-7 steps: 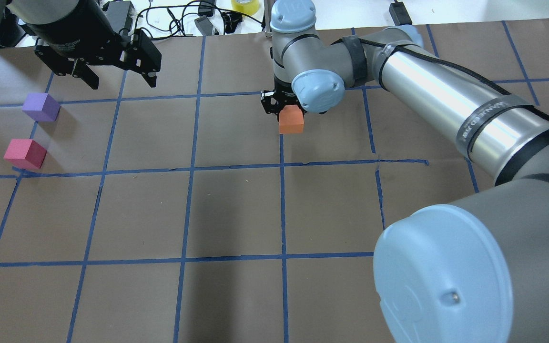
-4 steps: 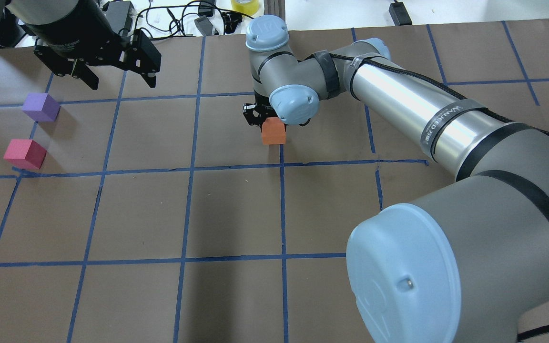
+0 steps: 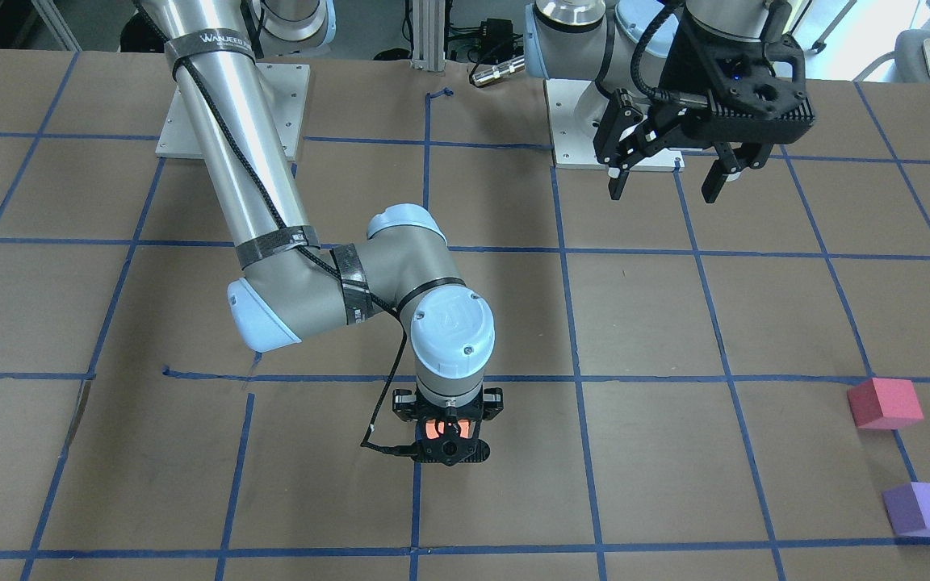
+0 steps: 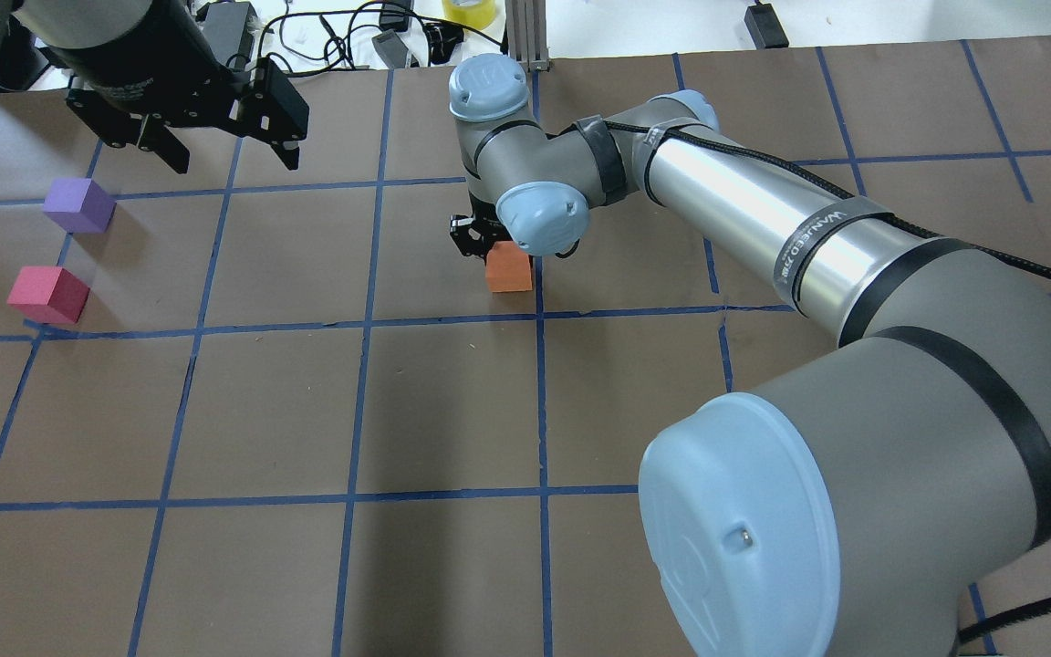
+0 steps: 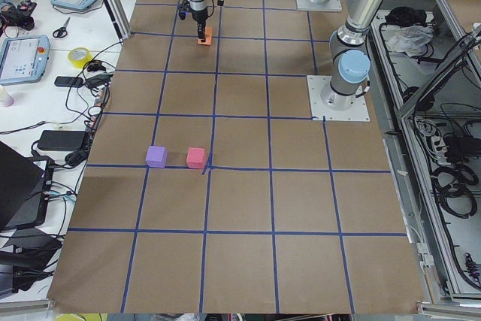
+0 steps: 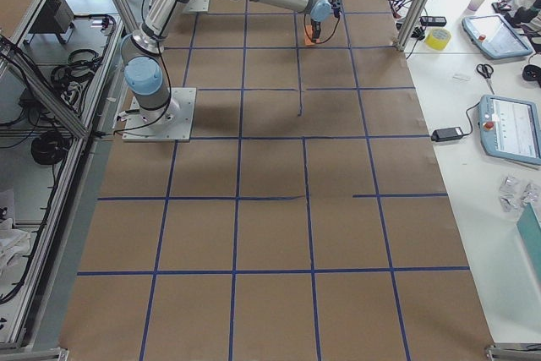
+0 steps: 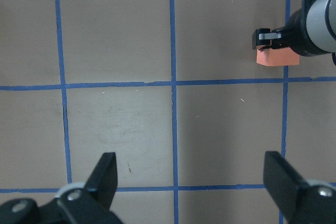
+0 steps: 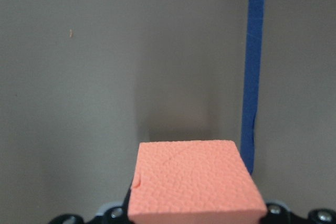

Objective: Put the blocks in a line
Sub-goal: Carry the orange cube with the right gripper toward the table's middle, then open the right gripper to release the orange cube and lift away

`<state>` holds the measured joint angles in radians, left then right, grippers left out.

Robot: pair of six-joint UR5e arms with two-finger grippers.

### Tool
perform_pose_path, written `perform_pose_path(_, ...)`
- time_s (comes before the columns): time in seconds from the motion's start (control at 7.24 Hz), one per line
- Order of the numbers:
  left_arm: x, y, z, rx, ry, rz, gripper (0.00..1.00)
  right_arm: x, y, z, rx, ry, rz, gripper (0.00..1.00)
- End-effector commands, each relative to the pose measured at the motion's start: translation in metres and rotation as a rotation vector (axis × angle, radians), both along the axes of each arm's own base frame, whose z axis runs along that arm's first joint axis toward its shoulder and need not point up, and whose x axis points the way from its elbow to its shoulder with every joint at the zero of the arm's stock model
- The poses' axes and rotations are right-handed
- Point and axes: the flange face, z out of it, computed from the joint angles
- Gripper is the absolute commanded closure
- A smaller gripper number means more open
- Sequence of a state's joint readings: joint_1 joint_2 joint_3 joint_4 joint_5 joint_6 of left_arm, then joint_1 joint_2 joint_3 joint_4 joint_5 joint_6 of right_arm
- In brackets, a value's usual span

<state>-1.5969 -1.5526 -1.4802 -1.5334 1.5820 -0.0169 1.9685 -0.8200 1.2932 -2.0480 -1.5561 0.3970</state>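
My right gripper (image 4: pixel 492 248) is shut on the orange block (image 4: pixel 508 269) and holds it just above the paper, beside a blue tape line; the block also shows in the right wrist view (image 8: pixel 194 182) and the left wrist view (image 7: pixel 277 56). In the front view, the right gripper (image 3: pixel 445 440) mostly hides the orange block (image 3: pixel 435 428). The pinkish-red block (image 4: pixel 48 294) and the purple block (image 4: pixel 78 204) sit side by side at the table's far left. My left gripper (image 4: pixel 235 162) hangs open and empty above the table, behind the purple block.
The table is brown paper with a blue tape grid (image 4: pixel 361 321). Cables, adapters and a yellow tape roll (image 4: pixel 469 9) lie past the far edge. An aluminium post (image 4: pixel 521 27) stands at the far edge, behind my right wrist. Both arm bases (image 3: pixel 231 105) are bolted on the robot's side.
My right arm has carried the orange block leftward in the overhead view, across a blue line, and slightly nearer the robot. The left arm and the other two blocks have not moved.
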Motion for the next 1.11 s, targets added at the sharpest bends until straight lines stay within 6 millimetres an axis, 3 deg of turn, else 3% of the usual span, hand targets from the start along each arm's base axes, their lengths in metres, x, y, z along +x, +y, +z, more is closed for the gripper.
perform_pose_path(0.0,0.000,0.000,0.000,-0.001,0.001,0.000,0.00,0.002,-0.003,0.006,-0.040,-0.016,-0.010,0.00)
perform_pose_path(0.41,0.000,-0.001,-0.001,0.000,0.000,-0.002,0.00,0.002,-0.002,0.025,-0.060,-0.029,-0.028,0.00)
perform_pose_path(0.55,-0.001,-0.001,-0.002,0.002,0.003,-0.016,0.00,-0.005,0.003,0.055,-0.067,-0.022,-0.041,0.00)
perform_pose_path(0.69,-0.005,-0.005,-0.016,0.020,0.005,-0.025,0.00,-0.021,0.003,0.086,-0.074,-0.021,-0.059,0.00)
perform_pose_path(0.83,-0.006,0.000,-0.022,0.030,0.005,-0.030,0.00,-0.043,0.008,0.120,-0.069,-0.007,-0.075,0.00)
perform_pose_path(0.97,-0.007,0.001,-0.026,0.038,0.010,-0.032,0.00,-0.079,0.007,0.154,-0.072,-0.019,-0.120,0.00)
